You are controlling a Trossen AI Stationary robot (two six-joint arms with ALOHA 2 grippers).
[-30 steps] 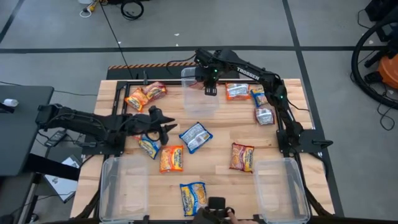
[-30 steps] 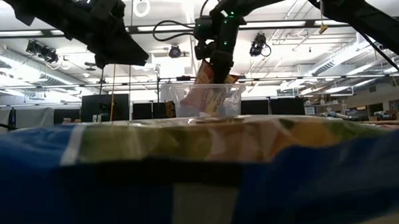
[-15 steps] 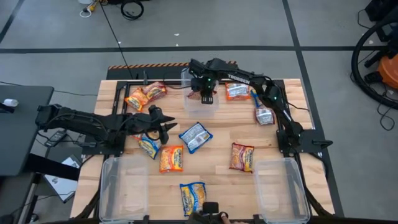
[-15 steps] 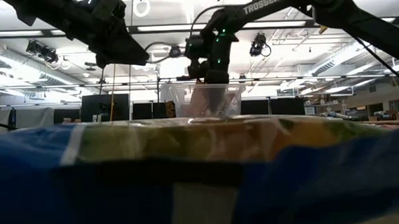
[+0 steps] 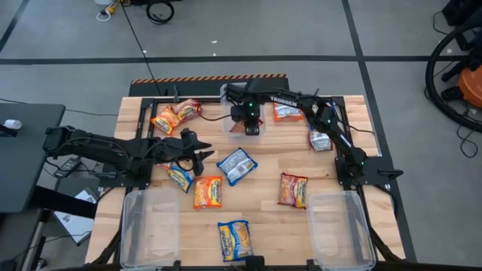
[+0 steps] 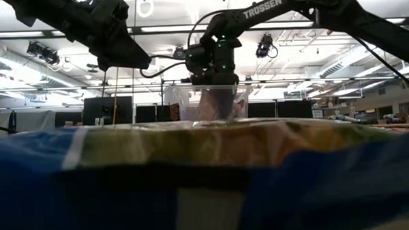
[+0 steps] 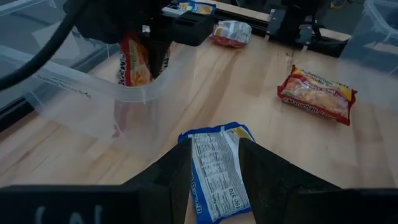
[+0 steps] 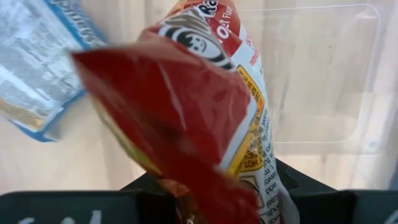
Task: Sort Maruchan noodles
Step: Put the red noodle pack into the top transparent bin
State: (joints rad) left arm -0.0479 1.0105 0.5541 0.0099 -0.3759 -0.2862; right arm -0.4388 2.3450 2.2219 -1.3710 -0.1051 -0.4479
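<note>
My right gripper [image 5: 245, 126] reaches from the right base to the clear bin [image 5: 226, 94] at the table's far middle, shut on a red noodle packet [image 8: 205, 118] that hangs down inside the bin [image 6: 239, 105]. My left gripper [image 5: 203, 156] hovers open left of centre. In its wrist view a blue packet [image 7: 217, 171] lies flat on the wood between the fingers, untouched. Other packets lie flat on the table: orange ones [image 5: 164, 119] [image 5: 207, 192], blue ones [image 5: 181, 177] [image 5: 233, 239], a red one [image 5: 292, 190], and three at the far right [image 5: 320, 141]. My right gripper pinches the red packet by one short end [image 8: 214, 196] between its two fingers, coming from above and pointing down. The packet hangs upright below the fingers inside the clear bin [image 7: 134, 62]. Whether its lower end rests on the bin's floor I cannot tell.
Two more clear bins stand at the near left [image 5: 149, 226] and near right [image 5: 343, 226] corners. Bare wood lies between the scattered packets at mid table. In the low view a blue and yellow packet [image 6: 193, 170] close to the camera hides the tabletop.
My right gripper has moved down and a little toward the table's near edge over the far bin, still shut. The red packet, whose top stood above the bin's rim a second ago, now hangs lower inside the bin. The left arm has kept still.
</note>
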